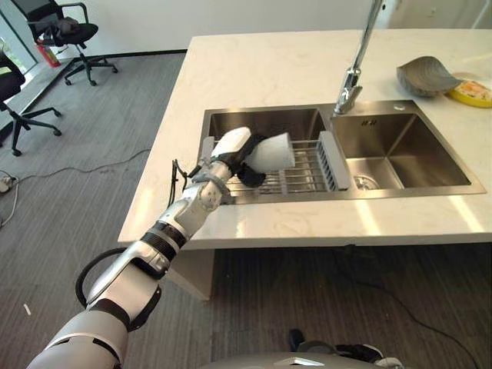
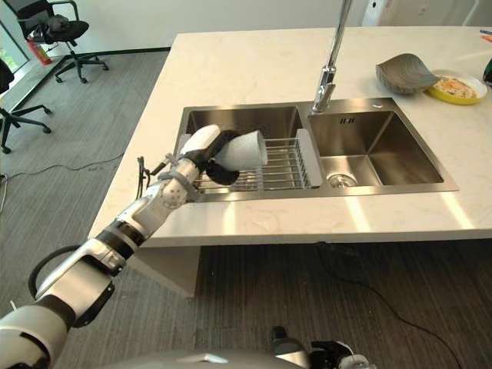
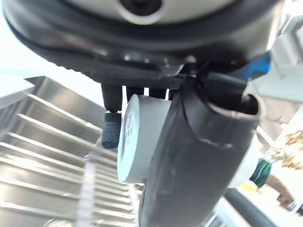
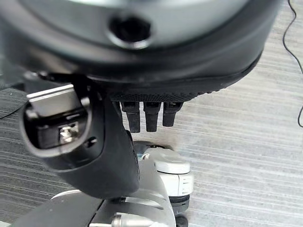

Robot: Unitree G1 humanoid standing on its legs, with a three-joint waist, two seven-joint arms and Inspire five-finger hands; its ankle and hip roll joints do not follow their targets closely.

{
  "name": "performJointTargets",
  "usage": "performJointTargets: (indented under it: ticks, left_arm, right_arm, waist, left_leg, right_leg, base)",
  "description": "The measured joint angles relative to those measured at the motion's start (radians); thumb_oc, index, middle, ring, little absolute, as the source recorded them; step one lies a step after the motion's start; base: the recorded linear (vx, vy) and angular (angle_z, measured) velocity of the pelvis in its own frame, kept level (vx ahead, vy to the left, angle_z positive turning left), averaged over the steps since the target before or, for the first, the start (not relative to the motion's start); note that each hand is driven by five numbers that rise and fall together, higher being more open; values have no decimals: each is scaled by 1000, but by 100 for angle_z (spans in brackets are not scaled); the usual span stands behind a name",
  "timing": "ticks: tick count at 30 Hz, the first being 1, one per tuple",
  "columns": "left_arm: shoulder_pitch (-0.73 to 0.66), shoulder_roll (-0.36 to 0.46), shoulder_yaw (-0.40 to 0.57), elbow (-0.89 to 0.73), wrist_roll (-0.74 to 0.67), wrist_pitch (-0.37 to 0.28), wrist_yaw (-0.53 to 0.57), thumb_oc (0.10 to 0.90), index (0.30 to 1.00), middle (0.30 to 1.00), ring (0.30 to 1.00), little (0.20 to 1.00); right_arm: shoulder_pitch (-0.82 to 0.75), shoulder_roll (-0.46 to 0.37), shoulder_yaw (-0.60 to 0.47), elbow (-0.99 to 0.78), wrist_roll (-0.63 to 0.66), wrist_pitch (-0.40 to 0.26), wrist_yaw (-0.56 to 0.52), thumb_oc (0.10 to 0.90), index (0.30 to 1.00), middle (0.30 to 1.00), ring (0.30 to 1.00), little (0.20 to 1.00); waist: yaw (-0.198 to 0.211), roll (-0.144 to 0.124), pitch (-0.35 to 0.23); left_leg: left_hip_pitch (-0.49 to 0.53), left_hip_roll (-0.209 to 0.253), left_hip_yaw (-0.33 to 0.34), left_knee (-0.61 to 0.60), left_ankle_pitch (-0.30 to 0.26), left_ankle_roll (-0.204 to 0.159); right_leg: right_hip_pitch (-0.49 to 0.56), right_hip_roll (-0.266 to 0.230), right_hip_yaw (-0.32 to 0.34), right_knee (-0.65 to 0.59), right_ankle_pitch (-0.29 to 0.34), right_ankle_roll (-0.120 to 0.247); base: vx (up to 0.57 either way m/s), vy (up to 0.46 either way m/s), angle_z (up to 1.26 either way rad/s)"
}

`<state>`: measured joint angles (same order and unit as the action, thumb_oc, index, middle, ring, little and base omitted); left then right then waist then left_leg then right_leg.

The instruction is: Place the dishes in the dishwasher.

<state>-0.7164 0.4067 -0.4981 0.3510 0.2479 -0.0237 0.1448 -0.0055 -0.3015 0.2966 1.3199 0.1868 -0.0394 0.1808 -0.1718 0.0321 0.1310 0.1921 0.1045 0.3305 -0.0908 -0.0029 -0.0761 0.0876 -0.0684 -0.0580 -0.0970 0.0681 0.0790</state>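
My left hand (image 1: 231, 146) is shut on a white cup (image 1: 270, 151), which lies on its side in the hand with its rim towards the faucet. The cup hangs just above the wire rack (image 1: 304, 173) that spans the left sink basin (image 1: 261, 123). In the left wrist view the cup (image 3: 137, 137) sits between the thumb and the fingers (image 3: 111, 135), with the rack's bars beneath. A grey bowl (image 1: 427, 77) and a yellow plate (image 1: 470, 92) lie on the worktop at the far right. My right hand (image 4: 142, 61) hangs over the floor with relaxed fingers (image 4: 147, 116), holding nothing.
A tall faucet (image 1: 357, 61) stands behind the divide between the two basins, and the right basin (image 1: 400, 150) has a drain. The pale worktop (image 1: 269, 61) surrounds the sink. Office chairs (image 1: 69, 34) stand on the grey floor at the far left.
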Motion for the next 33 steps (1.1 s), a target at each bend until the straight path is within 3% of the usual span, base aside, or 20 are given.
performJointTargets:
  ticks: [7,8,9,10,13,16,19,21,22,23,24,25,26,27,28,29,30,31,32,33]
  left_arm:
    - [43,-4,183,-341,-142,-85,82,400,300,300,300,300]
    - [213,17,301,-546,-192,-119,68,400,300,300,300,300]
    - [213,17,301,-546,-192,-119,68,400,300,300,300,300]
    - [392,16,392,-660,-241,-179,63,400,300,300,300,300]
    - [707,19,523,-614,-283,-196,36,400,300,300,300,300]
    - [914,-16,657,-474,-277,-157,42,400,300,300,300,300]
    - [970,-47,735,-414,-299,-118,82,400,300,300,300,300]
    - [967,-61,749,-427,-331,-119,99,400,300,300,300,300]
    - [950,-65,723,-469,-341,-123,97,400,300,300,300,300]
    - [943,-69,714,-484,-347,-140,98,400,300,300,300,300]
    - [927,-66,697,-491,-356,-140,104,400,300,300,300,300]
    - [927,-66,697,-491,-356,-140,104,400,300,300,300,300]
    - [799,-52,614,-516,-358,-150,108,400,300,300,300,300]
    - [793,-44,624,-548,-358,-165,112,400,300,300,300,300]
    - [806,-25,656,-573,-360,-172,121,400,300,300,300,300]
    - [786,-32,667,-559,-369,-163,136,400,300,300,300,300]
    - [761,-35,651,-511,-371,-170,118,400,300,300,300,300]
    - [759,-34,622,-509,-372,-173,108,400,300,300,300,300]
    - [780,-38,625,-542,-374,-189,110,400,300,300,300,300]
    - [770,-44,637,-565,-377,-213,113,400,300,300,300,300]
  right_arm:
    - [12,-1,-6,-20,-8,-5,-7,800,900,900,900,900]
    - [19,-17,-33,-63,-8,7,-11,800,900,900,900,900]
    - [19,-17,-33,-63,-8,7,-11,800,900,900,900,900]
    - [34,-37,-41,-121,-8,14,-22,800,900,900,900,900]
    - [31,-81,-38,-223,-10,10,-32,800,900,900,900,900]
    - [6,-88,-40,-300,-11,-12,-23,800,900,900,900,900]
    - [-33,-82,11,-281,-20,-24,-7,800,900,900,900,900]
    - [-41,-77,56,-284,-52,-19,-3,800,900,900,900,900]
    - [-27,-77,58,-278,-68,-17,-2,800,900,900,900,900]
    - [-43,-69,66,-260,-71,-18,0,800,900,900,900,900]
    - [-49,-56,55,-263,-77,-16,0,800,900,900,900,900]
    - [-49,-56,55,-263,-77,-16,0,800,900,900,900,900]
    - [-25,-68,64,-256,-78,-49,-18,800,900,900,900,900]
    - [-58,-63,66,-246,-88,-50,-5,800,900,900,900,900]
    - [-97,-45,67,-233,-100,-38,8,800,900,900,900,900]
    - [-78,-37,58,-269,-100,-40,5,800,900,900,900,900]
    - [-17,-9,-7,-237,-93,-74,7,800,900,900,900,900]
    - [27,-10,-35,-188,-87,-78,15,800,900,900,900,900]
    - [30,-25,-42,-134,-86,-69,15,800,900,900,900,900]
    - [15,-31,-42,-101,-85,-51,10,800,900,900,900,900]
  waist:
    - [16,-4,-11]
    - [18,11,-16]
    - [18,11,-16]
    - [31,27,-25]
    - [137,50,-45]
    - [177,43,-44]
    - [293,-16,-38]
    - [383,-25,-34]
    - [400,-35,-30]
    - [426,-29,-27]
    - [483,-5,-15]
    - [483,-5,-15]
    - [473,-14,-2]
    - [483,-19,6]
    - [502,-52,18]
    - [454,-77,42]
    - [334,-113,4]
    - [292,-117,-34]
    - [294,-105,-49]
    - [287,-76,-49]
  left_leg:
    - [-10,4,-22,0,-1,1]
    - [-14,5,-22,-1,-2,0]
    - [-14,5,-22,-1,-2,0]
    - [-12,6,-24,0,-1,0]
    - [-20,10,-48,0,-3,2]
    - [-44,10,-90,13,-3,2]
    - [-125,1,-178,77,8,-6]
    - [-170,-6,-237,91,9,-7]
    - [-216,-9,-324,113,17,-20]
    - [-221,-21,-361,64,59,-38]
    - [-238,-34,-386,52,92,-11]
    - [-238,-34,-386,52,92,-11]
    - [-331,-56,-494,-9,155,-194]
    - [-356,-39,-374,6,104,-131]
    - [-344,-34,-223,61,84,-48]
    - [-318,-38,-46,145,44,27]
    - [-283,-14,174,230,31,18]
    - [-220,21,257,246,80,77]
    - [-170,50,290,250,170,162]
    - [-174,52,277,195,141,158]
  right_leg:
    - [3,1,-22,-1,0,1]
    - [0,2,-18,-2,-1,1]
    - [0,2,-18,-2,-1,1]
    - [0,3,-19,-2,-2,0]
    - [4,5,-46,-6,-9,4]
    - [-2,1,-76,-6,-10,6]
    - [0,-13,-157,-6,-17,2]
    - [15,-4,-221,0,-21,4]
    - [12,-19,-313,-6,-39,15]
    - [22,-21,-372,-3,-47,5]
    - [24,-13,-410,38,-66,19]
    - [24,-13,-410,38,-66,19]
    - [-6,-20,-535,65,-111,-43]
    - [-29,-26,-588,72,-110,-63]
    - [-48,-71,-611,101,-115,-57]
    - [-31,-155,-647,181,-136,-38]
    - [39,-212,-750,217,-137,-59]
    - [36,-271,-801,328,-152,-83]
    - [6,-317,-817,449,-173,-104]
    - [-19,-293,-829,451,-226,-80]
  base:
    - [11,-21,7]
    - [19,-32,-5]
    - [28,-40,-4]
    - [23,-22,5]
    - [25,-55,22]
    - [-34,-75,43]
    - [-94,-115,76]
    - [-141,-87,125]
    - [-215,-8,196]
    - [-271,-24,203]
    - [-204,-13,109]
    - [-170,-55,280]
    - [-258,-159,316]
    - [-313,-177,322]
    - [-266,-126,150]
    - [-149,21,265]
    - [-128,102,358]
    - [-97,155,311]
    - [-27,180,150]
    - [29,161,109]
